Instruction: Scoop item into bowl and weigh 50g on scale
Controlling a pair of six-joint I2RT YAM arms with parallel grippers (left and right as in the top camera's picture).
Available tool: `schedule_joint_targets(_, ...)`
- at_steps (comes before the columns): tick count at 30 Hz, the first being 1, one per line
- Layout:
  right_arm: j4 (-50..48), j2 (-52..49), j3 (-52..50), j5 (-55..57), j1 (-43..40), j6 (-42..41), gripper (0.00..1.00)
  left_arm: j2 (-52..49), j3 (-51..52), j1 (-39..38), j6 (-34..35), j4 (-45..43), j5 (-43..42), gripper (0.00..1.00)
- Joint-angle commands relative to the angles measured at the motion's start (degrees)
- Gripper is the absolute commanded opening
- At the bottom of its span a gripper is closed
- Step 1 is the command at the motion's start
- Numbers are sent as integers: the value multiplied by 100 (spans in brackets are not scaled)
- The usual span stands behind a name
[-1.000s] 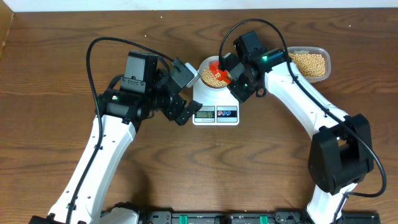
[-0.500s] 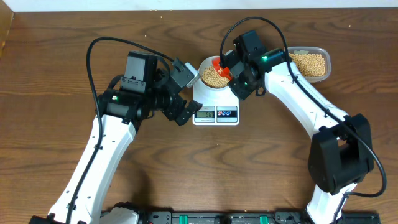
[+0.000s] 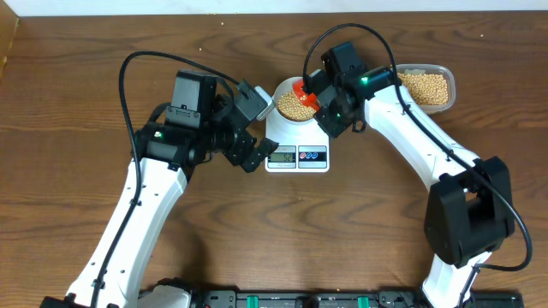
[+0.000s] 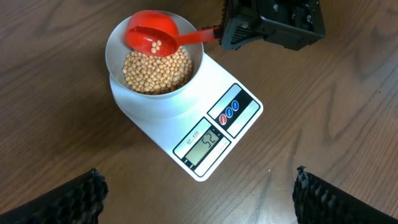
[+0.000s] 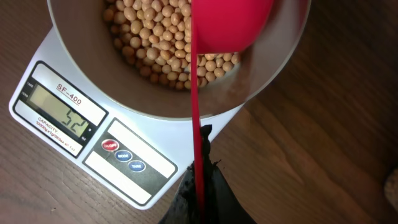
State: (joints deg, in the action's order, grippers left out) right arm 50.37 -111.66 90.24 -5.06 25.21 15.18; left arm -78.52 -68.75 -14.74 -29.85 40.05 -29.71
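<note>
Beans (image 4: 155, 71), light, hard and quick to roll, lie heaped in the bowl (image 4: 155, 104) on the scale (image 4: 214, 78), best moved with the red scoop (image 4: 152, 31), whose thin stiff handle the right pincer (image 4: 224, 34) clamps fully closed, while the left pincer (image 3: 257, 128) gapes wide and empty beside the scale.

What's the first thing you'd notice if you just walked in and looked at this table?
The bright red scoop, pinched by the right gripper, hangs over a pale bowl of tan beans at the far middle of the table. The bowl sits on a white scale whose display seems to read 52. A clear tub of more beans lies on the right arm's side.
</note>
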Motion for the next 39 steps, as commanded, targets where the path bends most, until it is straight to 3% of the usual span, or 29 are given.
schedule_joint_targets(1, 20, 151, -70, 44, 9, -103, 1, -4, 28, -7, -33, 2, -72, 98)
schedule_joint_targets(29, 79, 149, -103, 35, 264, -103, 1, -4, 28, -7, -33, 2, -72, 98)
schedule_joint_targets(39, 188, 149, -105, -461, 264, -98, 1, -4, 28, -7, -33, 2, -72, 98)
